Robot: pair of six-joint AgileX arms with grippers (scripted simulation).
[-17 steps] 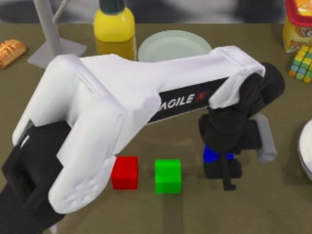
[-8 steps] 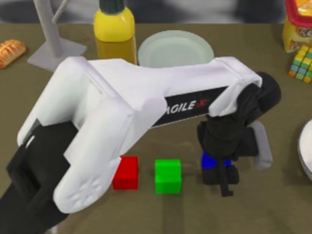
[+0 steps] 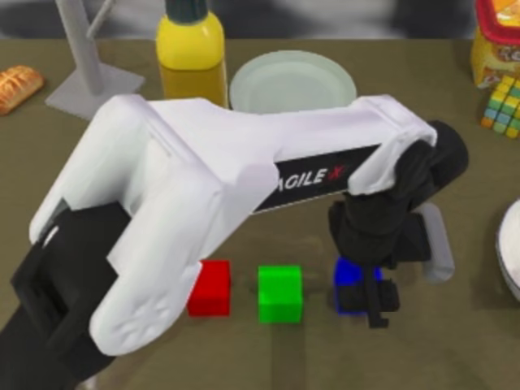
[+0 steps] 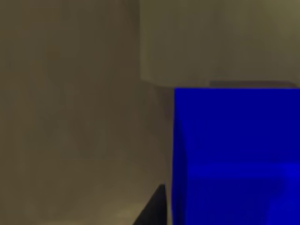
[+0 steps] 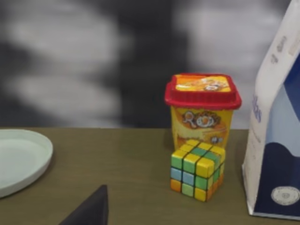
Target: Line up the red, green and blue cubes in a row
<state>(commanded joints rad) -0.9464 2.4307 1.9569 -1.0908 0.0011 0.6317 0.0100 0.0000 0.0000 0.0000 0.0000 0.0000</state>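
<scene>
The red cube (image 3: 210, 287) and the green cube (image 3: 280, 292) sit side by side near the table's front. The blue cube (image 3: 348, 278) is to the right of the green one, about level with both and a similar gap away. My left gripper (image 3: 366, 294) reaches straight down over the blue cube and is shut on it, hiding part of it. In the left wrist view the blue cube (image 4: 234, 154) fills the near side, with one dark fingertip (image 4: 157, 211) against its face. A dark part of my right gripper (image 5: 91, 211) shows in the right wrist view only; that arm is parked outside the top view.
Along the back stand a yellow bottle (image 3: 191, 49), a pale plate (image 3: 292, 80), a grey stand (image 3: 85, 69) and a bread roll (image 3: 16, 85). A puzzle cube (image 3: 505, 104), a red-lidded tub (image 5: 201, 110) and a carton (image 5: 279, 140) are at back right. A white rounded object (image 3: 512, 252) is at the right edge.
My left gripper has come down and slightly leftward with the blue cube, bringing it level with the red and green cubes. Those two have not moved.
</scene>
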